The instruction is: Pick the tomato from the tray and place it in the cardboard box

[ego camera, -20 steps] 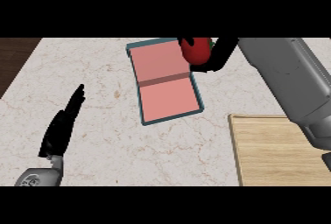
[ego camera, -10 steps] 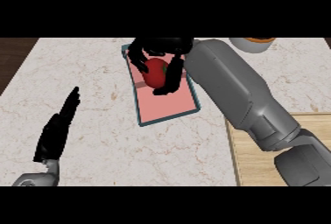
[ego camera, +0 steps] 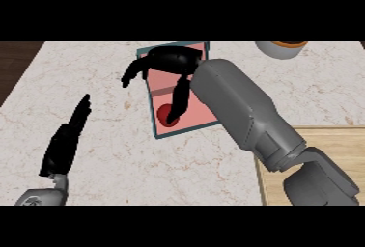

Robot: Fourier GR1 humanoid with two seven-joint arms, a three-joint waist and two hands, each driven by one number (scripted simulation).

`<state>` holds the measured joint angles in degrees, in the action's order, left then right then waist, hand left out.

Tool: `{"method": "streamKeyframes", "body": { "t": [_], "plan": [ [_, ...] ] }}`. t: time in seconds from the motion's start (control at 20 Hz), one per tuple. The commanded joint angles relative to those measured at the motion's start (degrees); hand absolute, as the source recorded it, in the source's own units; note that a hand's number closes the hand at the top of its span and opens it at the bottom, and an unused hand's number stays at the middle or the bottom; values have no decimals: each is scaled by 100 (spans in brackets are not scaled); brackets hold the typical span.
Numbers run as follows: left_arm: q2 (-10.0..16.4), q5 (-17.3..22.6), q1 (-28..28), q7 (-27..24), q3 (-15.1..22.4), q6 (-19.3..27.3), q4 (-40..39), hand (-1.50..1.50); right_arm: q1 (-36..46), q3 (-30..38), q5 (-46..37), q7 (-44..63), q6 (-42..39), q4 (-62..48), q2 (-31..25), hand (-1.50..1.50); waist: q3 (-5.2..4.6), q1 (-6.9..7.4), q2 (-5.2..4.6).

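Since the earlier frame the tomato is no longer sitting inside the right hand: it is lying in the cardboard box, toward its 6 o'clock end, with the hand hovering above, fingers uncurled, one touching it. That is looking like a release, leaving only withdrawal. Showing: one tomato, one box, one wooden tray at 4 o'clock, one bowl at 1 o'clock, two hands, the left hand resting with straight fingers at 8 o'clock.

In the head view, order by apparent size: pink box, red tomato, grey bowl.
Largest: flat pink box with teal rim.
Then grey round bowl, partly cropped.
Smallest: red tomato, partly hidden by black right hand.
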<state>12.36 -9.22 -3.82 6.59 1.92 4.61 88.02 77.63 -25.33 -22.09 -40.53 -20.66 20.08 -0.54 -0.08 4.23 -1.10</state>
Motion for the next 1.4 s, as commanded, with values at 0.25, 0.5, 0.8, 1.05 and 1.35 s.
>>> {"method": "streamKeyframes", "body": {
  "t": [0.25, 0.5, 0.8, 1.05, 1.35],
  "plan": [
    [-118, -129, 110, -239, 71, 91, -145, 0, -50, 1087, 1488, 285, -248, -427, 53, -150, 1, 47, -23],
    [101, 19, -143, -170, -137, -102, -194, 0, 442, 1976, 2192, 669, -920, -1001, -38, -150, 0, 22, -92],
    [-29, 27, -134, -49, -27, -93, -53, 0, 784, 2632, 2719, 1202, -1051, -1412, -987, -150, 1, 134, -174],
    [-20, -39, -83, -183, 54, -104, 85, 0, 712, 2794, 2822, 1276, -1030, -1601, -1543, -150, 5, 349, -265],
    [-114, -139, -294, -89, 208, -88, 108, 0, 539, 2779, 2782, 1100, -1478, -1560, -2111, -150, 21, 424, -378]
  ]
}}
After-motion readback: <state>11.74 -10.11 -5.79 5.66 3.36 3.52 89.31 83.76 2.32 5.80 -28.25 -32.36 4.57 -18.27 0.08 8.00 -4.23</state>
